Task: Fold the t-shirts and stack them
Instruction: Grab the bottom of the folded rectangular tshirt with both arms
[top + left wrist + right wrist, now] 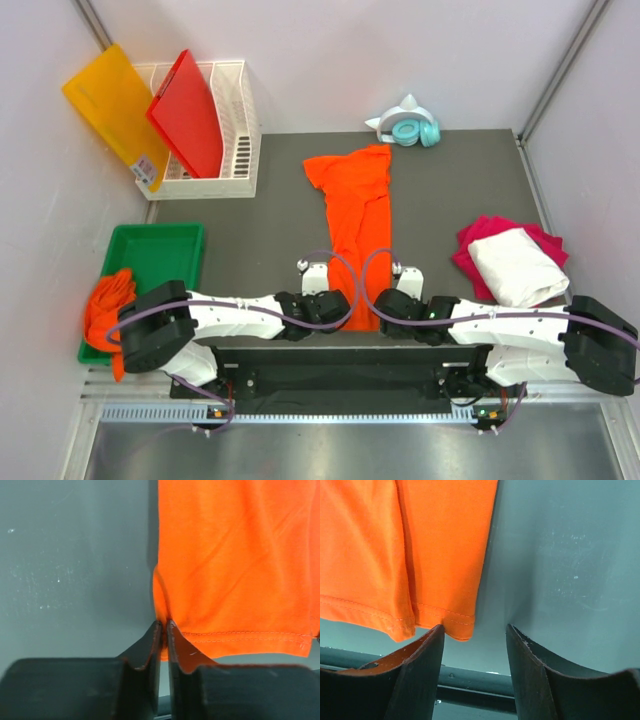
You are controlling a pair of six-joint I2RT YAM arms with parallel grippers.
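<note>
An orange t-shirt, folded lengthwise into a narrow strip, lies down the middle of the table. My left gripper is shut on its near-left hem corner. My right gripper is open at the near-right hem corner, with the cloth edge just by its left finger and not gripped. A folded white t-shirt lies on a magenta-pink t-shirt at the right. Crumpled orange t-shirts hang over the green tray's left edge.
A green tray sits at the left. A white rack at the back left holds a red board and a yellow-orange board. White and teal headphones lie at the back edge.
</note>
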